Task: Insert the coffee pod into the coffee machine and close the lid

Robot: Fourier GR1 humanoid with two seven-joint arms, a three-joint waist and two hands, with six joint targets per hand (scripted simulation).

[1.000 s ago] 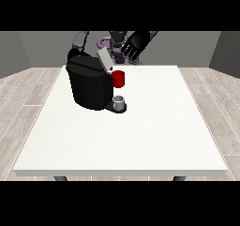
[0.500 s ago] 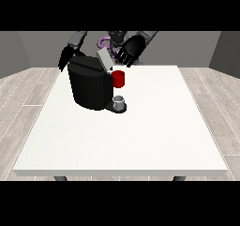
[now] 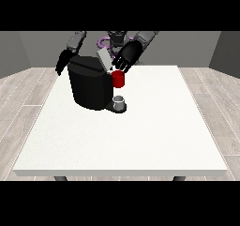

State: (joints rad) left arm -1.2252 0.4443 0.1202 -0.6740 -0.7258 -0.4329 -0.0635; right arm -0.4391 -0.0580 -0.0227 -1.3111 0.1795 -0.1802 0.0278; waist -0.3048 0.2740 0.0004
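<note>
Tabletop [image 3: 140, 140]: large and white, carrying the coffee machine on its far left part

Coffee machine [image 3: 89, 86]: black, boxy body standing upright on the tabletop, with a red section [image 3: 119, 79] at its front facing the view's right

Lid [image 3: 104, 59]: pale grey flap raised at a slant above the machine's top, not closed

Cup [image 3: 119, 101]: small and grey, standing on the machine's base just under the red section

Coffee pod: cannot be made out; whether it sits in the machine or under the fingers is hidden

Robot hand at the view's right [image 3: 126, 56]: black, poised over the machine's top front edge, fingers spread and pointing down towards the red section, just beside the raised lid; whether the fingertips touch anything cannot be told

Robot hand at the view's left [image 3: 63, 62]: black, hanging behind the machine's far left corner, close to its body; how its fingers lie cannot be told

Purple ring-shaped thing [image 3: 102, 42]: behind the machine, near the robot's torso, partly hidden
</note>
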